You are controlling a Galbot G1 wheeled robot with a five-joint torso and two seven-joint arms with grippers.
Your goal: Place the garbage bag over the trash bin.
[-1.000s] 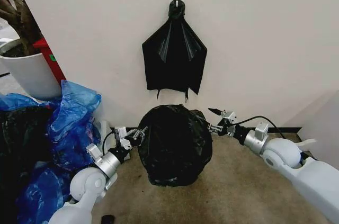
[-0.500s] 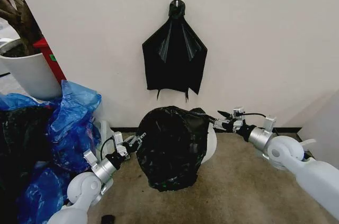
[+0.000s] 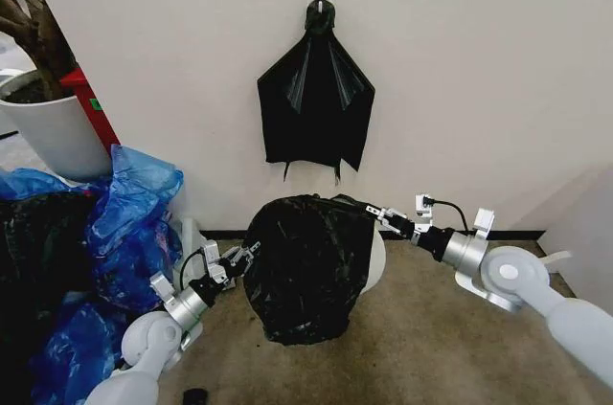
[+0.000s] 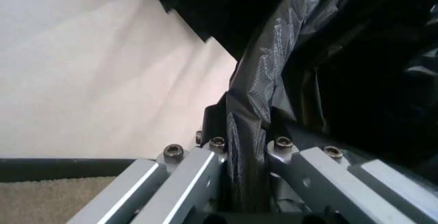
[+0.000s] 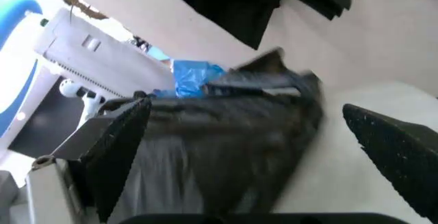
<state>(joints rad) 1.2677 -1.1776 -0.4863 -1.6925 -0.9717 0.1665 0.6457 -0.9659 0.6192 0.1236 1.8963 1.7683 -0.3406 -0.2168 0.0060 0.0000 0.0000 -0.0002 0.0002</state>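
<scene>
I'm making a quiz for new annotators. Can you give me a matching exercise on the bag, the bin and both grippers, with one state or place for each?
Things:
1. bag
2. bin
3. left gripper
4. right gripper

States or places:
a. open, at the bag's upper edge on the wall side
b. shut, pinching a fold of the bag
c. black and wrinkly, draped over the bin
d. white, with a strip of its side peeking out past the bag

Pairs: 1-c, 2-d, 3-b, 4-a
</scene>
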